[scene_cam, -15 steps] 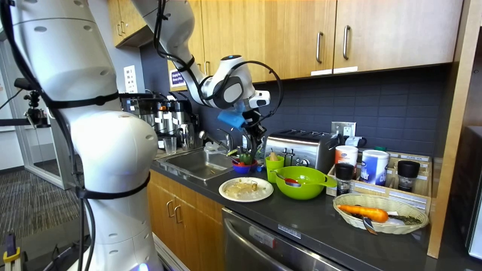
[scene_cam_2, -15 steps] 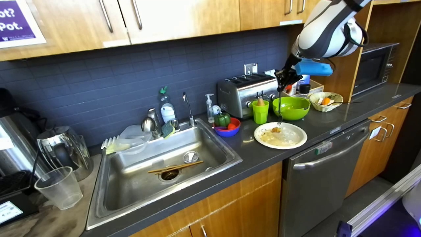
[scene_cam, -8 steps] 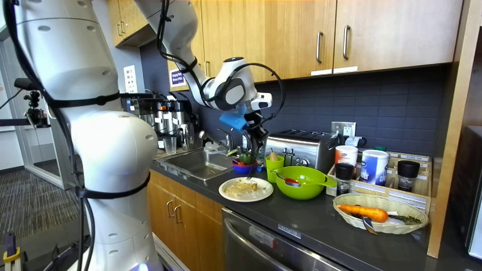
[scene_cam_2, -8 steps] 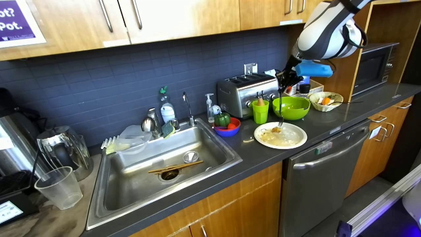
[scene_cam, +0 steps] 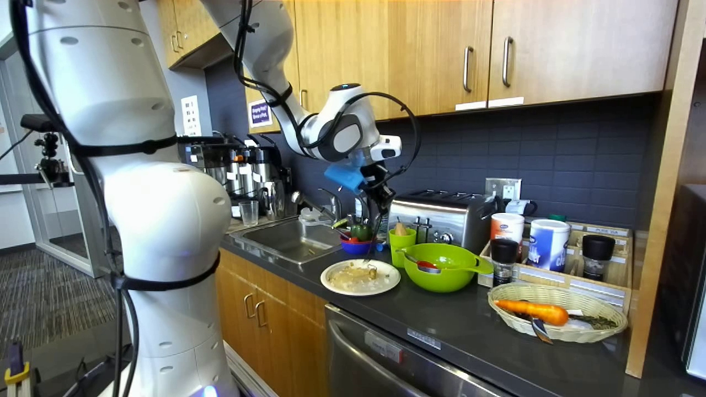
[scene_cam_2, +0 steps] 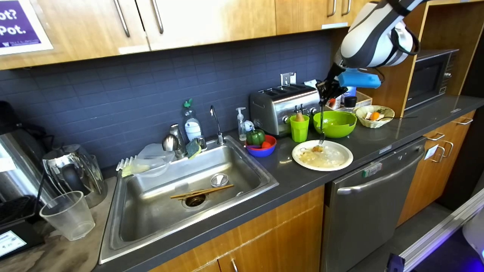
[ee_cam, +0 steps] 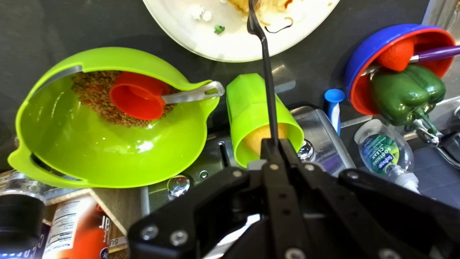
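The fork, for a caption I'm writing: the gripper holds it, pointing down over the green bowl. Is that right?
Not the green bowl: the wrist view shows the far end of the fork over the white plate. The gripper does hold it, pointing down.

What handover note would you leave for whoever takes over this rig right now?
Gripper: shut on the fork, tines pointing down.
Things: the plate bears food scraps; the green cup and green bowl stand near it, the bowl with a red scoop inside.
Done: fork gripped, its tines over the plate.
Left: scraps lie on the plate; whether the tines touch them, I cannot tell.
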Controlling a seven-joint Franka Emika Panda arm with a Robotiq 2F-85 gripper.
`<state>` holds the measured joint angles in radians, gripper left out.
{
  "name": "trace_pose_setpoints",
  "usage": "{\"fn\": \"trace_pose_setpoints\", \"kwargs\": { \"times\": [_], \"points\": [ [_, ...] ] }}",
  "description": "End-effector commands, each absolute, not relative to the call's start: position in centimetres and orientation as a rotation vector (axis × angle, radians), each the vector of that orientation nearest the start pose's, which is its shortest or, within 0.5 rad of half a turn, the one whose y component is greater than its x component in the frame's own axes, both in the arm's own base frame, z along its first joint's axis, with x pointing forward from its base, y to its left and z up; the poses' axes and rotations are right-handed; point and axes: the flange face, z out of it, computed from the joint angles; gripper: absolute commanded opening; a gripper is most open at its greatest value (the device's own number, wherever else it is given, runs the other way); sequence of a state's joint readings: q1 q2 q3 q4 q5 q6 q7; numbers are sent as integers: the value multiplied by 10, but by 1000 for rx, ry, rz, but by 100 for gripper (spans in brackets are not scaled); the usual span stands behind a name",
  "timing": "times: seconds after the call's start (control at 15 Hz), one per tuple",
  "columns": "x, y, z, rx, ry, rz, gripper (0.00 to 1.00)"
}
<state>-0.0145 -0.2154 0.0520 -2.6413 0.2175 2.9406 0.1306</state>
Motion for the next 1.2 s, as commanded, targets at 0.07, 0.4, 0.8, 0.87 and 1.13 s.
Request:
{"fn": "trace_pose_setpoints", "kwargs": {
  "times": [0.07,0.4,0.8,0.87,1.13],
  "points": [
    [463,3,372,-2881,445,-757,1],
    [466,1,370,-2881,451,-749,1],
    [467,-2,366,-2880,465,-736,1],
    [468,-3,366,-2880,467,-735,1],
    [470,-4,364,-2881,473,-730,1]
  ]
}}
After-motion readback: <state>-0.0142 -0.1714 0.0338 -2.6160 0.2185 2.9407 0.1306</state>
